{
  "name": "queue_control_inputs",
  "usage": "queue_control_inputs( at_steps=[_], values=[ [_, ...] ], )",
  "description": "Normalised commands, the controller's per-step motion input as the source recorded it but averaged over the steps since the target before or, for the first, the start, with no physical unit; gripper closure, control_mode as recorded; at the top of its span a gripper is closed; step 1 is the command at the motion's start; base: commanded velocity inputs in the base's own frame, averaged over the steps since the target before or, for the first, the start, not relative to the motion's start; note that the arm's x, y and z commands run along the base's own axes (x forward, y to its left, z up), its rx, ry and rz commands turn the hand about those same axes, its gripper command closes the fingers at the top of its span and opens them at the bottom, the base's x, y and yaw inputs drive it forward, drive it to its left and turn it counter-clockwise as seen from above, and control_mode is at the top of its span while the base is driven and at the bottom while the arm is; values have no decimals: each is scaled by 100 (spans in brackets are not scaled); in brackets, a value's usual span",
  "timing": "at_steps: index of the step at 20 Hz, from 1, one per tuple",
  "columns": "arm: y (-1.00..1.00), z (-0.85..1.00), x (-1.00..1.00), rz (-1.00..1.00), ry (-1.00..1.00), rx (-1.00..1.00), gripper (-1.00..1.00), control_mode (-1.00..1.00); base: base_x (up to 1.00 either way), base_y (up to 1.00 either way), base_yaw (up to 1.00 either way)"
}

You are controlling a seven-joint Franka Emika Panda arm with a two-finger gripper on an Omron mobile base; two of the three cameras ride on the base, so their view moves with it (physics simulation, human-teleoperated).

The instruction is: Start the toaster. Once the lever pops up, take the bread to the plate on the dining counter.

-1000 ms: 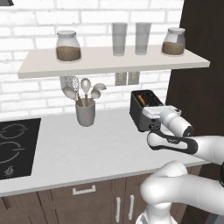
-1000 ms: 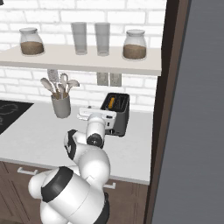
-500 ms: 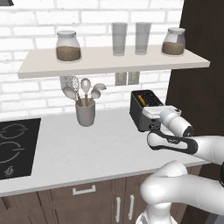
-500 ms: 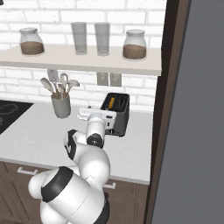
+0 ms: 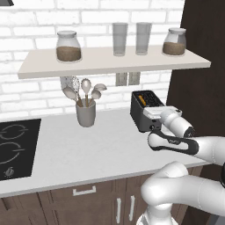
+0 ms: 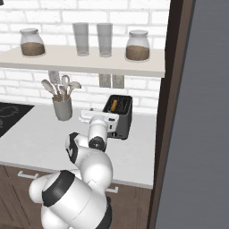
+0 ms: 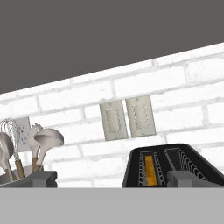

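While toasting seems not yet finished: nothing has been carried anywhere.
Surface [image 5: 66, 149]: pale worktop bearing the toaster [image 5: 141, 115], right of the utensil cup [image 5: 85, 113].
Bread [image 7: 149, 169]: sunk in the toaster's left slot.
Claw [image 7: 111, 178]: just before the toaster front, tips apart and empty.
Left: lever, pop-up, carry to plate.
Change: none; arm and toaster sit as half a second ago.
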Motion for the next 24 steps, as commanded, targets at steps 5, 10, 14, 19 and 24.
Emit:
queue_control_inputs(
  at_steps=[5,10,14,19,24],
  values=[
    [0,0,0,0,0,0,-100,-100,0,0,0],
    [0,0,0,0,0,0,-100,-100,0,0,0],
    [0,0,0,0,0,0,-100,-100,0,0,0],
    [0,0,0,0,0,0,-100,-100,0,0,0],
    [0,0,0,0,0,0,-100,-100,0,0,0]
  ],
)
